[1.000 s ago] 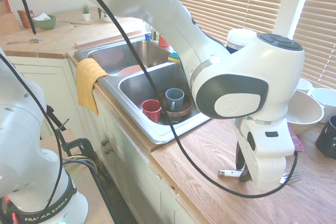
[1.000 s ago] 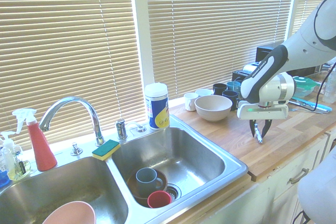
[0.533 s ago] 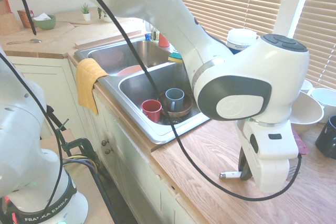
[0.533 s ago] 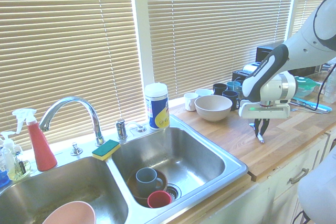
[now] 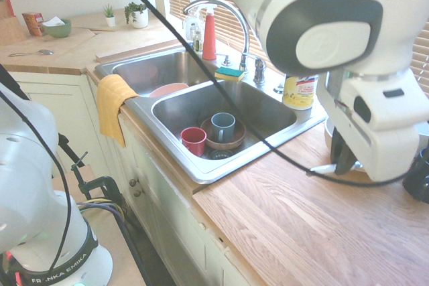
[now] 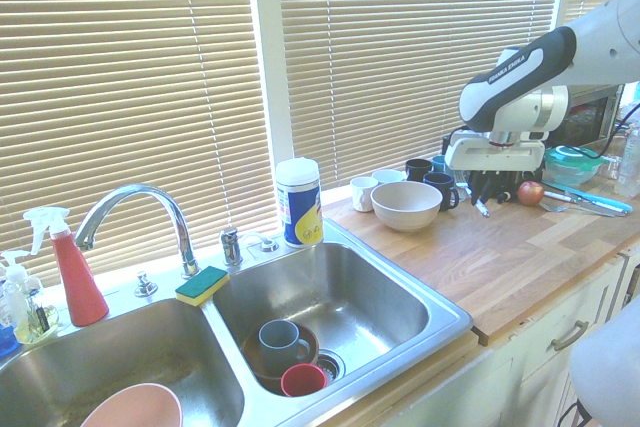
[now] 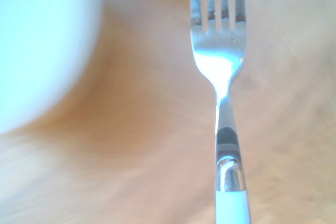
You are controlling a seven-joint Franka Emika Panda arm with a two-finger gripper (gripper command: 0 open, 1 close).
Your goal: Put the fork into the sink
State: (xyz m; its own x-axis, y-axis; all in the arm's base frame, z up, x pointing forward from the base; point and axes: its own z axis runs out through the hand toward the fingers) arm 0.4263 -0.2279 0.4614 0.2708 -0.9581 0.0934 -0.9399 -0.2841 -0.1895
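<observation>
The claw (image 5: 340, 163) is closed on the fork (image 7: 219, 51), lifted above the wood-grained surface (image 5: 281, 232), beyond the right end of the sink (image 5: 224, 122) in the first exterior view. The fork has a smooth white handle and shiny, slender metal tines. In that view its long axis runs roughly level, left to right, the handle end pointing left toward the sink. The sink is brushed steel with rounded, rectangular basins; a glossy red mug (image 5: 194, 140) and a blue-grey one (image 5: 222, 126) sit inside, the latter in a round brown bowl (image 5: 234, 140).
</observation>
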